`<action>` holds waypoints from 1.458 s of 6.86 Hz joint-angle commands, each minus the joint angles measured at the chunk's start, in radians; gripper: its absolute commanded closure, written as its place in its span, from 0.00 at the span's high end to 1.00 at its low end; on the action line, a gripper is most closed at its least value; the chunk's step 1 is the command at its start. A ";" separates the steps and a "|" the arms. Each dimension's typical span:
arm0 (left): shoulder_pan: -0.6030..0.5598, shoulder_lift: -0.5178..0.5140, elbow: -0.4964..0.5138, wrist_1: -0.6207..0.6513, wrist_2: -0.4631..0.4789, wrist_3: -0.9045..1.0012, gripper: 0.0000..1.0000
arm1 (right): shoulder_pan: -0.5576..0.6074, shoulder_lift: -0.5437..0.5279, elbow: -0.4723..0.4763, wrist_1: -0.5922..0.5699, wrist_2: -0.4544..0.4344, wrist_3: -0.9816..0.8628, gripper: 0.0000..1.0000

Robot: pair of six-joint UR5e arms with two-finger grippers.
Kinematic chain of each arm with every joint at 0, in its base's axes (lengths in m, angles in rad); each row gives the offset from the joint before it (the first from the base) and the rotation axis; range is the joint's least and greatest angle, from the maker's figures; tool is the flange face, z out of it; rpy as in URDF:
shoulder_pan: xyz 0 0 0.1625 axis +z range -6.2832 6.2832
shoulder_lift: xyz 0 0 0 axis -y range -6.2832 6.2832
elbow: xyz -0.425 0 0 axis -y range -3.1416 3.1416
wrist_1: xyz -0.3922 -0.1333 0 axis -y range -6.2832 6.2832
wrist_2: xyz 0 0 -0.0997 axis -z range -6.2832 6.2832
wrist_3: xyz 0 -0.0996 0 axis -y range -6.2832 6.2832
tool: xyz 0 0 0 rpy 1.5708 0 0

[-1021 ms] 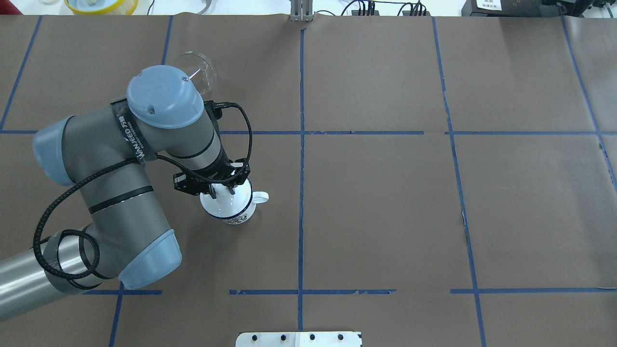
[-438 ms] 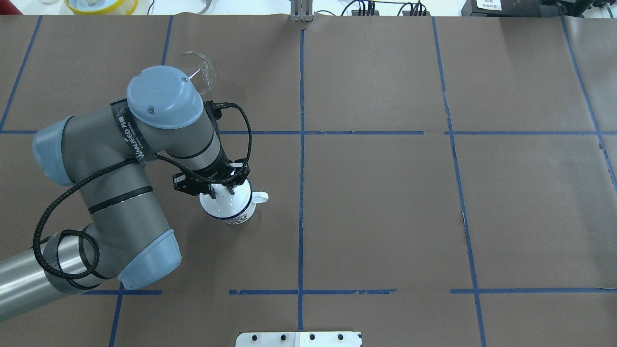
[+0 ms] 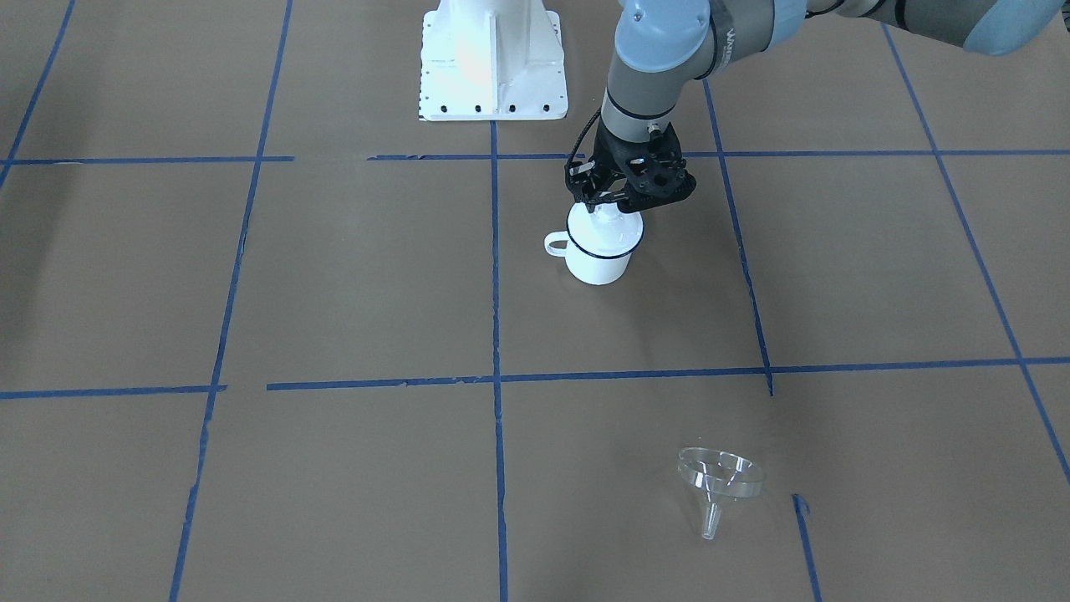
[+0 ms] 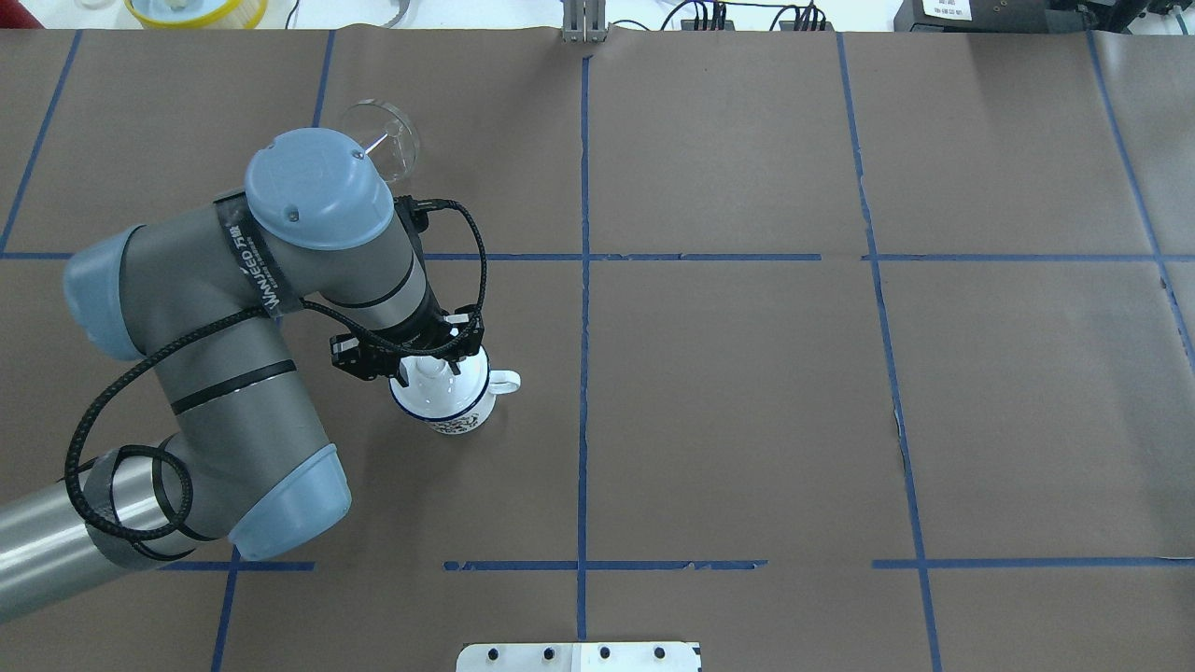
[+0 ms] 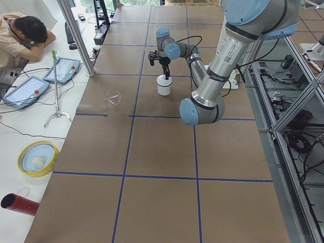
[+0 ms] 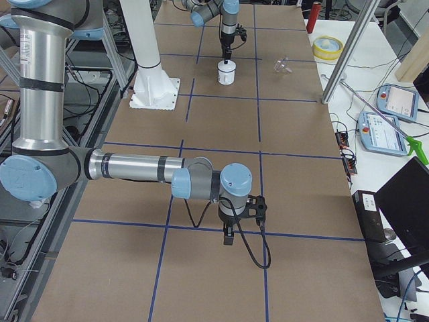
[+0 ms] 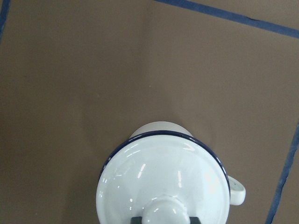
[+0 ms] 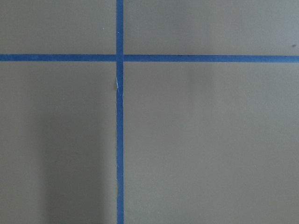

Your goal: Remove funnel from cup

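The clear funnel point(image 3: 719, 481) lies on its side on the brown table, far from the cup; it also shows in the overhead view point(image 4: 378, 140). The white cup point(image 3: 595, 266) with a blue rim stands upright, handle out to the side. A round white knobbed lid point(image 7: 163, 172) covers it. My left gripper point(image 4: 428, 371) hangs straight over the cup, open, with a finger on each side of the lid's knob point(image 7: 164, 210). My right gripper point(image 6: 228, 238) points down over bare table far from the cup; I cannot tell if it is open or shut.
The white robot base plate point(image 3: 493, 58) is behind the cup. Blue tape lines point(image 4: 583, 373) grid the brown table cover. A yellow bowl point(image 5: 38, 158), a red cylinder point(image 5: 17, 203) and teach pendants point(image 5: 63, 70) lie off the table, where a person point(image 5: 25, 35) sits.
My left gripper's fingers have spread apart around the lid's knob, which now shows between them. The cup, lid and funnel have not moved.
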 commanded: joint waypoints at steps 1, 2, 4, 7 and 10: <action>0.000 0.000 -0.006 0.000 0.001 0.001 1.00 | 0.000 0.000 0.000 0.000 0.000 0.000 1.00; -0.005 0.002 -0.021 0.000 0.004 0.003 1.00 | 0.000 0.000 0.000 0.000 0.000 0.000 1.00; -0.093 0.072 -0.174 0.002 0.003 0.117 1.00 | 0.000 0.000 0.000 0.000 0.000 0.000 1.00; -0.419 0.216 -0.198 0.008 -0.084 0.617 1.00 | 0.000 0.000 0.000 0.000 0.000 0.000 1.00; -0.793 0.400 -0.077 0.006 -0.182 1.265 1.00 | 0.000 0.000 0.000 0.000 0.000 0.000 1.00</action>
